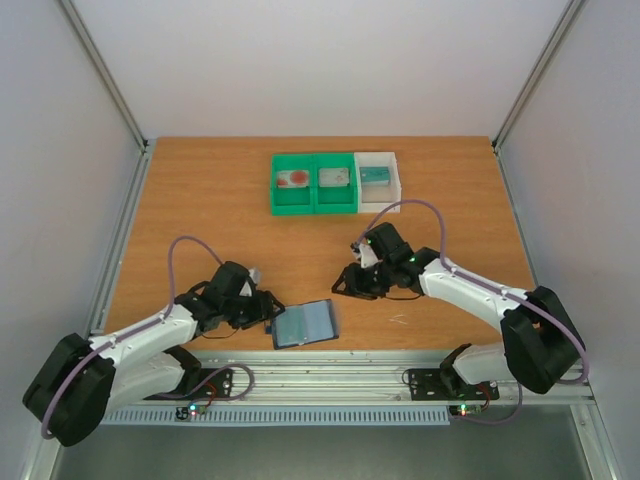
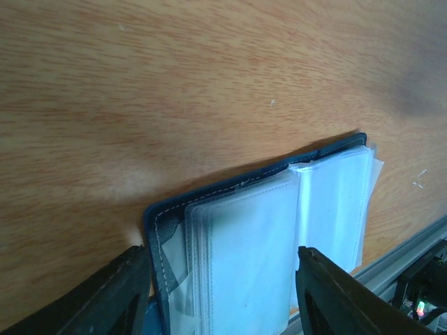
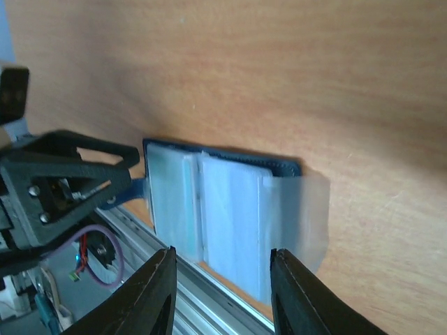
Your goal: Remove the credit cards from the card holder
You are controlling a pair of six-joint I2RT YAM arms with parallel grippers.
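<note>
1. The surface (image 1: 200, 220) is a wooden top. It carries every item listed below.
2. The green bin (image 1: 314, 207) has two compartments and sits at the far middle of the surface. The white bin (image 1: 397, 180) touches its right side.
3. The card holder (image 1: 305, 324) lies open and flat at the near edge of the surface, well apart from the bins.
   - Both wrist views show its clear sleeves (image 2: 244, 244) fanned out.
   - No card is visible in any sleeve that shows.
4. The left claw (image 1: 268, 318) is at the holder's left edge.
   - Its jaws are spread wide and straddle the left panel.
   - It grips nothing.
   - Contact between the fingers and the panel cannot be confirmed.
5. The right claw (image 1: 345, 287) is near the holder's far right corner and apart from it. It is released and carries nothing.
6. Three cards lie in the bins, one per compartment:
   - the pale card with a red blotch (image 1: 295, 180) in the left green compartment;
   - a grey card (image 1: 333, 178) in the right green compartment;
   - the teal card (image 1: 375, 176) in the white bin.
7. Progress assessment: extraction appears complete or nearly so. The one item left is to check the sleeves hidden beneath the top leaves, which these views cannot show.
</note>
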